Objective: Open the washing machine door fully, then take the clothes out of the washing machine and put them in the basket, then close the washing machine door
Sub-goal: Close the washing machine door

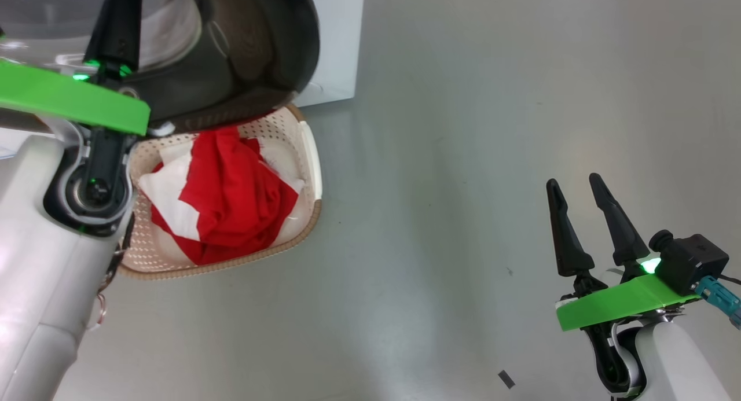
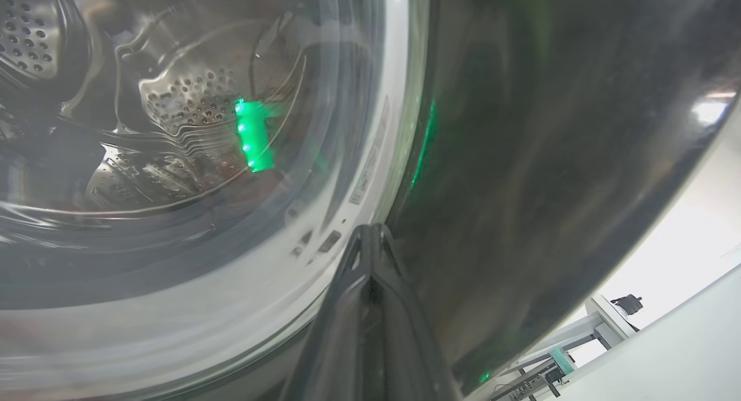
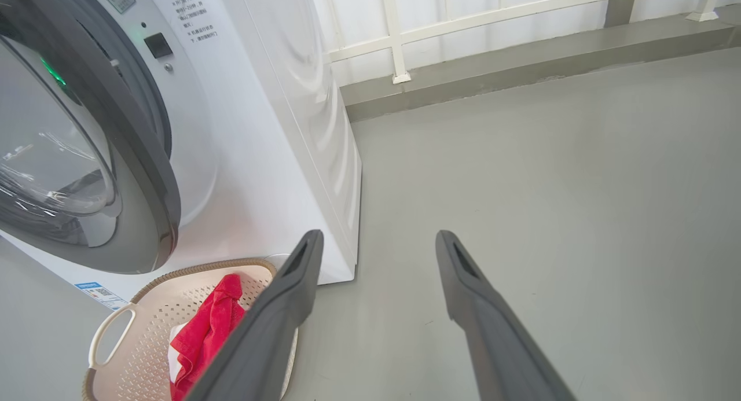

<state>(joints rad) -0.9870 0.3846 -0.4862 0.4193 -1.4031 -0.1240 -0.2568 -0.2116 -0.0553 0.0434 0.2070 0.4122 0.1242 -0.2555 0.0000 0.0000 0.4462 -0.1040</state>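
Observation:
My left gripper (image 1: 118,19) is shut with nothing in it. Its tip (image 2: 370,230) rests against the outer face of the washing machine door (image 1: 260,54), where the clear window meets the glossy black rim (image 2: 550,158). The steel drum shows through the glass. The door (image 3: 147,175) stands partly swung toward the white washing machine (image 3: 260,158). Below the door, the cream basket (image 1: 312,175) on the floor holds the red and white clothes (image 1: 231,198), and its far end is hidden under the door. My right gripper (image 1: 573,181) hangs open over bare floor, well right of the basket.
Grey floor stretches right of the machine. A white railing (image 3: 393,36) on a raised grey kerb (image 3: 521,71) runs along the back. A small dark scrap (image 1: 506,379) lies on the floor near my right arm.

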